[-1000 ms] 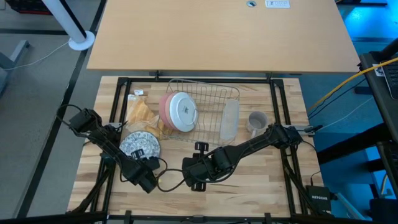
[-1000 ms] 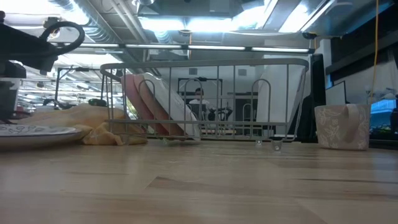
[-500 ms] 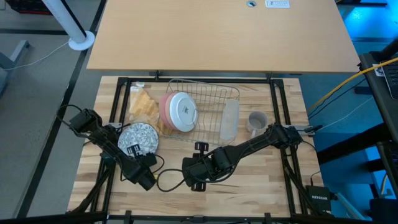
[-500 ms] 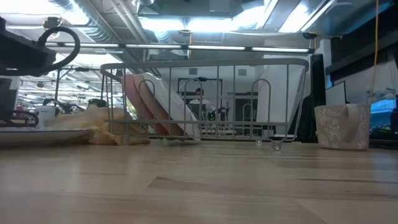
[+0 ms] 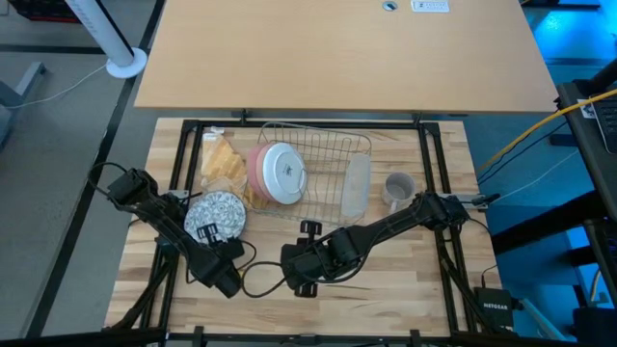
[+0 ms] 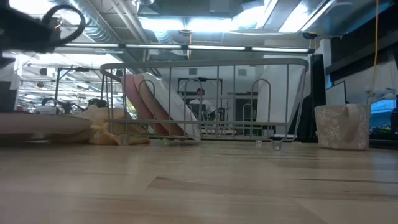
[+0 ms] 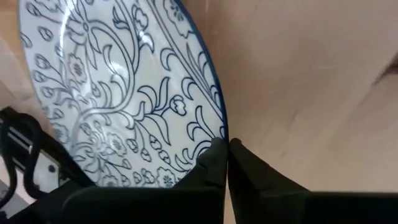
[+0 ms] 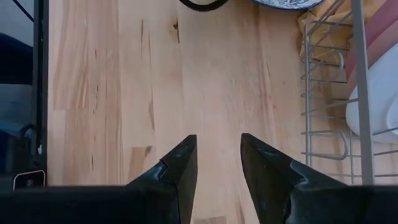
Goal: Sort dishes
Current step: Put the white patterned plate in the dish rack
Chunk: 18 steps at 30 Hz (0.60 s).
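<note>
While the left gripper [image 7: 227, 149] pinches the rim of the patterned plate [image 7: 118, 87], its fingers closed on the edge, the plate hangs just off the table [image 5: 386, 280], left of the wire rack [image 5: 323, 169]. A yellow cloth [image 5: 222, 166] lies beside the plate. Pink plates [image 5: 258, 172] and a white-bottomed one [image 5: 284, 172] stand on edge in the rack. A grey mug [image 5: 397, 188] sits right of it. The right gripper [image 8: 217, 165] hovers high over bare table in front of the rack, fingers apart and holding nothing.
</note>
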Motion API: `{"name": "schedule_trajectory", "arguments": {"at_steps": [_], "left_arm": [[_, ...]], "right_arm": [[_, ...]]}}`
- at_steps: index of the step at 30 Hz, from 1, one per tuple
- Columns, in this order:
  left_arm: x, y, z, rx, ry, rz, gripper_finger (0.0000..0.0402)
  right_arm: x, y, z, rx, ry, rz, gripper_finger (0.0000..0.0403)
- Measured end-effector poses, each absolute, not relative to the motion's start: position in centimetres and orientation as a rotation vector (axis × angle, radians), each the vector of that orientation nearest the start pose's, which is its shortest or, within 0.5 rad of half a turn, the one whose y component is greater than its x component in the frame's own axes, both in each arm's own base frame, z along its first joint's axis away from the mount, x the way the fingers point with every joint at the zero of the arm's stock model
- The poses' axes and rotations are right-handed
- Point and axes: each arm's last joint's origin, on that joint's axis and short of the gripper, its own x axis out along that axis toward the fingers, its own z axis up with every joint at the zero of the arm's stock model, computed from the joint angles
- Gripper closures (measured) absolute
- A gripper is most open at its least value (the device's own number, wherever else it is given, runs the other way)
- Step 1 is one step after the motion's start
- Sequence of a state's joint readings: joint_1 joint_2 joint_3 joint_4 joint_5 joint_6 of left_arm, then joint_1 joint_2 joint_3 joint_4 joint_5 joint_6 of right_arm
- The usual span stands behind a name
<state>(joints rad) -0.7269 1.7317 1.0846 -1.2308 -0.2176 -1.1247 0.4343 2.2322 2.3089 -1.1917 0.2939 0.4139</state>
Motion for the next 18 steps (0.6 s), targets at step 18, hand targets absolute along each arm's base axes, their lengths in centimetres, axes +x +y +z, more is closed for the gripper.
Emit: {"name": "schedule_trajectory", "arguments": {"at_steps": [18], "left_arm": [[20.7,-18.4,18.8,0.005,1.511,0.51,0.0401]], "right_arm": [[44.7,21.1,23.9,-0.163,1.0,-0.188,0.0275]]}}
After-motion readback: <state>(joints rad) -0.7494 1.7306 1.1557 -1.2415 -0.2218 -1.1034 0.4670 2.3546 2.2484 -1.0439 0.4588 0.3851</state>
